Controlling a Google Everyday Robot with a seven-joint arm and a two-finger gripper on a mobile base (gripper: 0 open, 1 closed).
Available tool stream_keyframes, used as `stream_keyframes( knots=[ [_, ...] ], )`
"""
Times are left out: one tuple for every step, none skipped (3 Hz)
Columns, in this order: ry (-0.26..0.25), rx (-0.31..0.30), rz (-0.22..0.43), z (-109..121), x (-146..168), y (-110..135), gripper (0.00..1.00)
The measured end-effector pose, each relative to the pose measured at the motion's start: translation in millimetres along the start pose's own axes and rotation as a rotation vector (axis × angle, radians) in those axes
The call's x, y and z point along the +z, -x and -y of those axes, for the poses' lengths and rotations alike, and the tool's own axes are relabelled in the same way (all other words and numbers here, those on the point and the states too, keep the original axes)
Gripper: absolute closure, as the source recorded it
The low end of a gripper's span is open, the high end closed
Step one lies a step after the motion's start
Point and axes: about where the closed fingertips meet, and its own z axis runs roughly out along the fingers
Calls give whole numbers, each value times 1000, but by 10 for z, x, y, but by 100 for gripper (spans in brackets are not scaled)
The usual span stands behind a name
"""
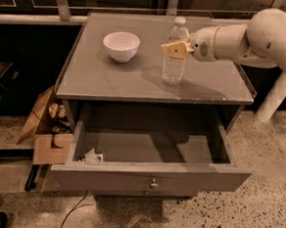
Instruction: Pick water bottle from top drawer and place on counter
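Water bottle (173, 69): stands upright on the worktop (111, 77), a little right of centre, between the back and front edges and well clear of both; white cap on, clear ribbed body, base flat on the grey surface.
Gripper (177, 48): at the bottle's upper body, below the shoulder, reaching in from the right edge of the worktop; a tan part of it lies across the bottle's front.
Jaws: against the bottle, but I cannot tell whether they clamp it or sit loose.
Arm (246, 40): thick and white, stretched level above the right back corner.
White bowl (121, 46): upright, toward the left back corner, well apart from the bottle.
Top drawer (129, 176): pulled far out beneath the front edge, round knob (153, 185) at the middle of its front panel.
Crumpled white scrap (93, 156): inside the drawer, in its front left corner.
Cardboard box (46, 129): on the floor below the worktop's left edge, flaps open.
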Motion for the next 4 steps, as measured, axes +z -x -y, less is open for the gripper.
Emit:
stream_keyframes(
  knots=[
    [0, 0, 0, 0, 0, 0, 81],
    [0, 0, 0, 0, 1, 0, 50],
    [0, 0, 0, -1, 1, 0, 27],
    [0, 0, 0, -1, 1, 0, 4]
  ],
)
